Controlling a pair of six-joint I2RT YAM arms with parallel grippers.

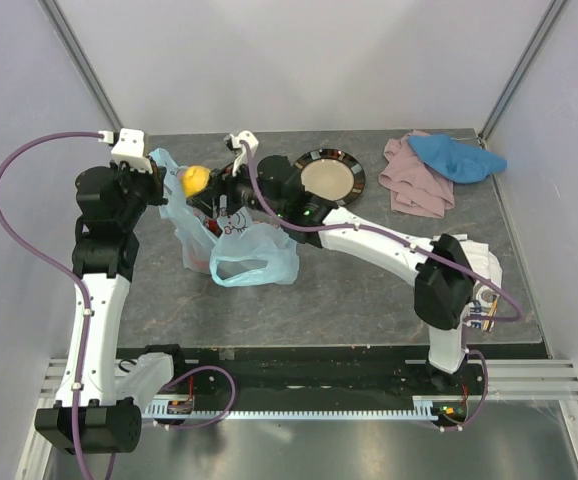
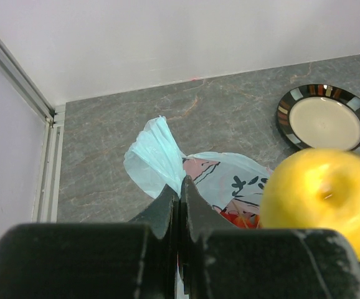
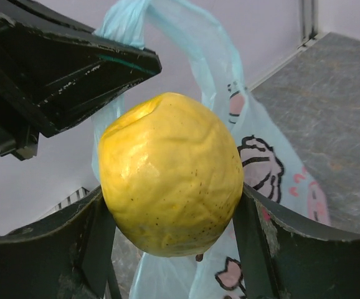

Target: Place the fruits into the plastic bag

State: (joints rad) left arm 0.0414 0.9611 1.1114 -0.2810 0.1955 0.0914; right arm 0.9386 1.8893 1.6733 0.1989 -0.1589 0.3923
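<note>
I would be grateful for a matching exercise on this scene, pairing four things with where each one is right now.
Things:
1. lemon
2. plastic bag
3. plate
4. blue cloth

Places:
A. lying on the pink cloth, far right corner
B. clamped between the fingers of the right gripper
C. flat on the table at the far side, nothing on it
D. handle pinched in the left gripper

Pairs: 1-B, 2-D, 3-C, 4-A
</note>
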